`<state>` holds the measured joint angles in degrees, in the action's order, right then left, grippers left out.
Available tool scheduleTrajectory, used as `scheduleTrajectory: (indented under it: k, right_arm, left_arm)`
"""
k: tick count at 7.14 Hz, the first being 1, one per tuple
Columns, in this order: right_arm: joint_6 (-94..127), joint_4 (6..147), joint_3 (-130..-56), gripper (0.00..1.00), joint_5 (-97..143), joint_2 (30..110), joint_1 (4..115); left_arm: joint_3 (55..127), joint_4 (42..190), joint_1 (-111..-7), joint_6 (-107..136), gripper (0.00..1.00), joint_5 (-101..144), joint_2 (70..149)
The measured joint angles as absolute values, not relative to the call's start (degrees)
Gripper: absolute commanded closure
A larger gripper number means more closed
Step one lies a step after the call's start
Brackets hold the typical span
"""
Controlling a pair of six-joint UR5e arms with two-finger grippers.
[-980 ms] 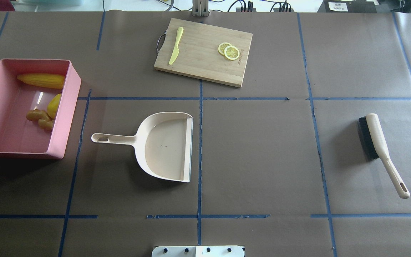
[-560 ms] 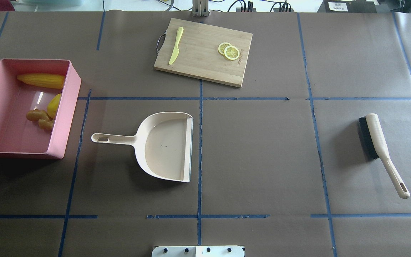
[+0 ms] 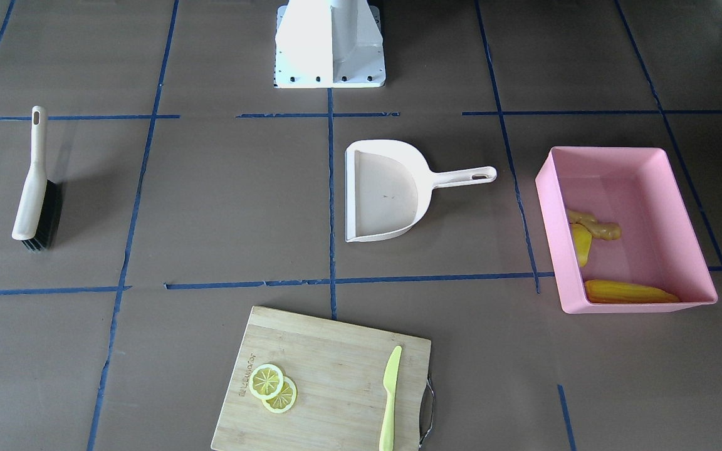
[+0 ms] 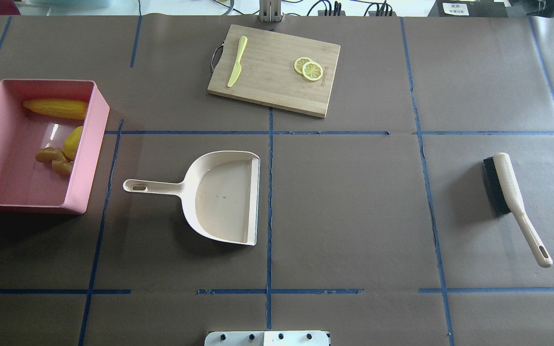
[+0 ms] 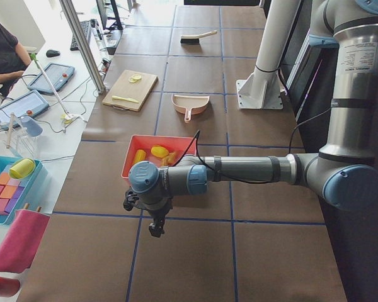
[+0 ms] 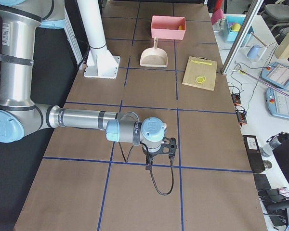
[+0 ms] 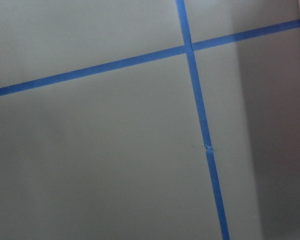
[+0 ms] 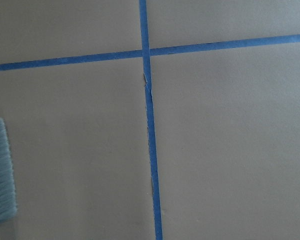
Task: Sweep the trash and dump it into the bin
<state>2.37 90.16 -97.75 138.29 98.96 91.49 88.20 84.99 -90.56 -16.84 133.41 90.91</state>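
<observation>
The pink bin [image 4: 92, 144] stands at the table's left end and also shows in the front view [image 3: 549, 207]. In it lie the corn cob [image 4: 56, 108], the round yellow fruit [image 4: 73, 142] and the tan ginger root [image 4: 53, 158]. My left gripper [image 5: 154, 229] hangs over bare table just beyond the bin's outer side. My right gripper [image 6: 148, 166] hangs over bare table at the opposite end. Both show only in the side views, so I cannot tell whether they are open or shut. Neither touches anything.
The cream dustpan [image 4: 219, 197] lies empty mid-table, handle toward the bin. The cream brush [image 4: 508, 185] lies at the right. A bamboo cutting board [image 4: 277, 72] at the far edge carries a lime-green knife [image 4: 236, 62] and two lemon slices [image 4: 308, 68].
</observation>
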Motion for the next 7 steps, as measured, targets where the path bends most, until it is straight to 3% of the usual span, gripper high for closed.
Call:
scheduleTrajectory:
  k: [7]
  right_arm:
    - [2.4, 90.0, -97.8, 0.0, 138.2, 99.0, 91.5]
  left_arm:
    - [90.0, 84.0, -92.0, -5.6, 0.0, 133.4, 91.2]
